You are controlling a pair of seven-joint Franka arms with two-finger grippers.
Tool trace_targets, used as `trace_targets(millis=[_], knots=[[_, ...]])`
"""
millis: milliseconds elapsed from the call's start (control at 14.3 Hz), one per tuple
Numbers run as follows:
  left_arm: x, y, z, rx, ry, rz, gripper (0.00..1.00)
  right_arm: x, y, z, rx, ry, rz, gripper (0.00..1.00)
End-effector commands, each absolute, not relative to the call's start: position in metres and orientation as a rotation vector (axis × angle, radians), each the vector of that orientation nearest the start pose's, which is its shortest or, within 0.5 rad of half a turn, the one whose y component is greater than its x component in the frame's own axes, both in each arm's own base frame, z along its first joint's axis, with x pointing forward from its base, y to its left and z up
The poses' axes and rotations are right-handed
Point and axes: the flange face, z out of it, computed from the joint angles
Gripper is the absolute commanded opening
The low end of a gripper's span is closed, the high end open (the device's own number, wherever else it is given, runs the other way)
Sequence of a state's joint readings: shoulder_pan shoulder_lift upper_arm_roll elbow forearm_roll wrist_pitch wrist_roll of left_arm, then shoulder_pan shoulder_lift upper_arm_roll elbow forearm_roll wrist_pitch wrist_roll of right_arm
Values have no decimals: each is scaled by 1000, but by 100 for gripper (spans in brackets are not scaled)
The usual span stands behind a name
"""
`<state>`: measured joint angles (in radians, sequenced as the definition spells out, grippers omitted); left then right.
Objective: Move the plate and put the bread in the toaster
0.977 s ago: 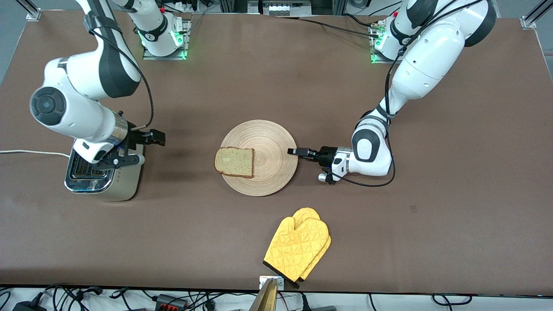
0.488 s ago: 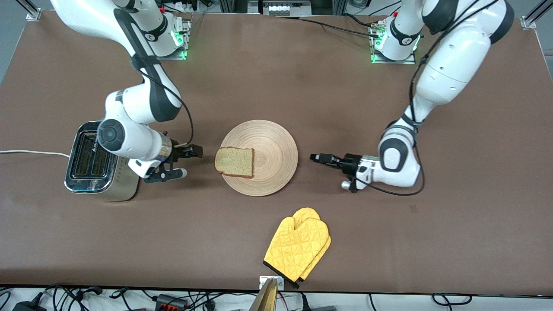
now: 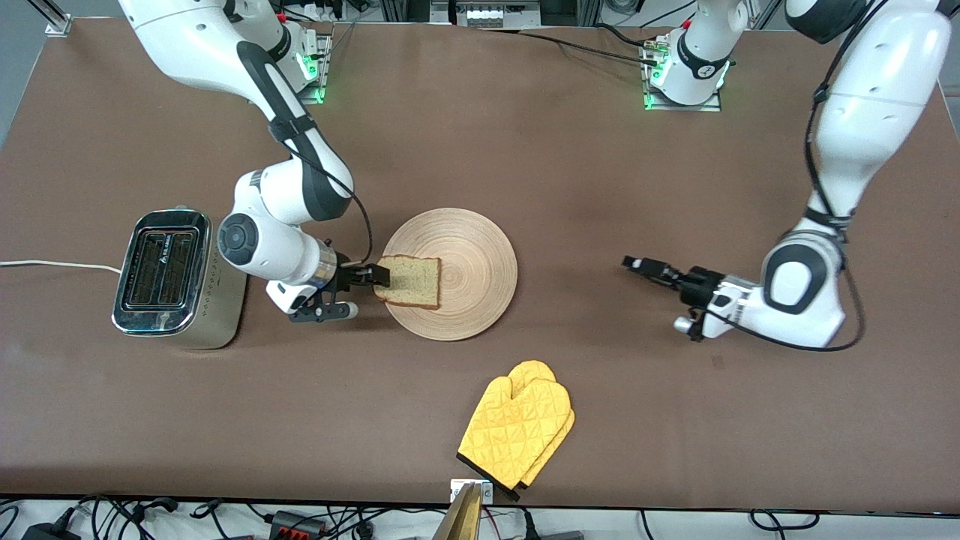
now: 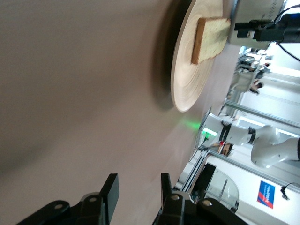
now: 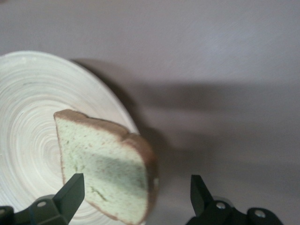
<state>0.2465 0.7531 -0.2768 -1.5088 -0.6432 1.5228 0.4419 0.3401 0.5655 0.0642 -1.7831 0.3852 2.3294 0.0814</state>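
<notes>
The right gripper is still above the bread's toaster-side edge, fingers spread wide — the slice lies below them, untouched, overhanging the wooden plate. The toaster stands just beside that arm's wrist. The left gripper — fingers partly parted, holding nothing — hovers well apart from the plate.
</notes>
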Motion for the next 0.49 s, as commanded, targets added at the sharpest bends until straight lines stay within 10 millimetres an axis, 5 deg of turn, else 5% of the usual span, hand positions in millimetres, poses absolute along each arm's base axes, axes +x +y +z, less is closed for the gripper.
trace_targets(millis=[0, 279, 419], knots=[[639, -26, 297, 2206, -260, -676, 46, 602, 273, 231, -2825, -35, 145, 100], [631, -2, 395, 2569, -281, -669, 55, 602, 273, 227, -2827, -41, 156, 72], [623, 5, 438, 2724, -218, -641, 70, 602, 273, 227, -2828, -45, 155, 55]])
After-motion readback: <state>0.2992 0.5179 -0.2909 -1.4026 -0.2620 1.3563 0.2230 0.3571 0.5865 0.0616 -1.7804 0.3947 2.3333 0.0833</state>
